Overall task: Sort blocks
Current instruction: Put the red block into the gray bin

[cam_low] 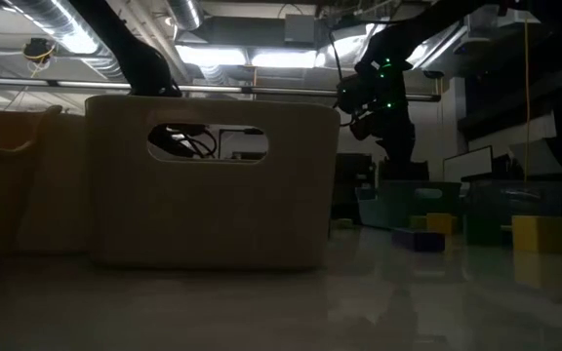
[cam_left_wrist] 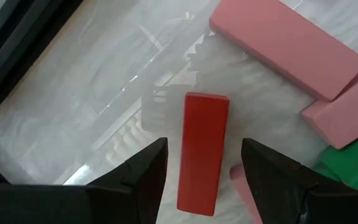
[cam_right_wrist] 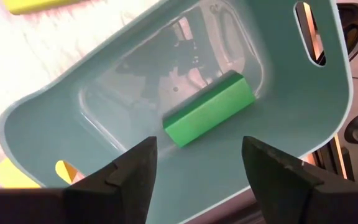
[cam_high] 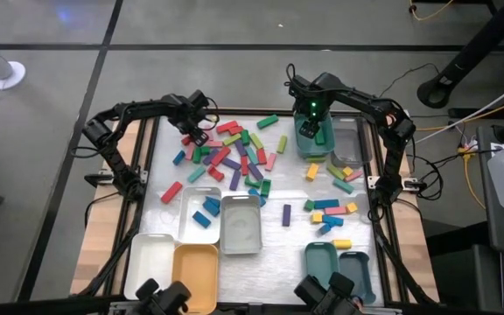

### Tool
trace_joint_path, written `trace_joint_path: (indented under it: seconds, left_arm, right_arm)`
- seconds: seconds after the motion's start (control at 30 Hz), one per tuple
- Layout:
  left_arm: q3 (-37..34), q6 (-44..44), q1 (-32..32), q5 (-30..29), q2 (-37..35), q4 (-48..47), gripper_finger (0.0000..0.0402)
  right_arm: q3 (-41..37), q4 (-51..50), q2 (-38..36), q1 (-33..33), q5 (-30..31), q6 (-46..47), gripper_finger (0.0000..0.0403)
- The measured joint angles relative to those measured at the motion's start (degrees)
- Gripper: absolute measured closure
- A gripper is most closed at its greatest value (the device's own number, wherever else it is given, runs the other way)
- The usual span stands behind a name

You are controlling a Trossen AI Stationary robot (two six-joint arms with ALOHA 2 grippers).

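Many coloured blocks (cam_high: 230,157) lie in a loose pile on the table's far left half. My left gripper (cam_high: 198,133) hangs at the pile's far left corner, pointing down and open. In the left wrist view its fingers (cam_left_wrist: 148,168) stand on either side of a red block (cam_left_wrist: 204,124) that lies flat on the table, with a gap on each side. My right gripper (cam_high: 313,129) hangs open over a teal tray (cam_right_wrist: 291,93) at the far right. A green block (cam_right_wrist: 209,109) lies on the tray's floor below the fingers.
Pink blocks (cam_left_wrist: 284,43) and a green one (cam_left_wrist: 353,168) lie close beside the red block. White (cam_high: 151,262), orange (cam_high: 195,276), grey (cam_high: 241,227) and teal trays (cam_high: 320,262) stand along the near edge. A smaller scatter of blocks (cam_high: 331,210) lies at the right.
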Motion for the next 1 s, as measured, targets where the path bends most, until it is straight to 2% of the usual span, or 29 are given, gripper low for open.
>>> trace_joint_path:
  seconds: [0.3, 1.0]
  left_arm:
    - [0.0, 2.1, -2.1, 0.0, 0.0, 0.0, 0.0208]
    - [0.0, 2.4, -0.8, 0.0, 0.2, -0.7, 0.0208]
  right_arm:
    - [0.0, 1.0, 0.0, 0.0, 0.0, 0.0, 0.0168]
    - [0.0, 1.1, 0.0, 0.0, 0.0, 0.3, 0.0168]
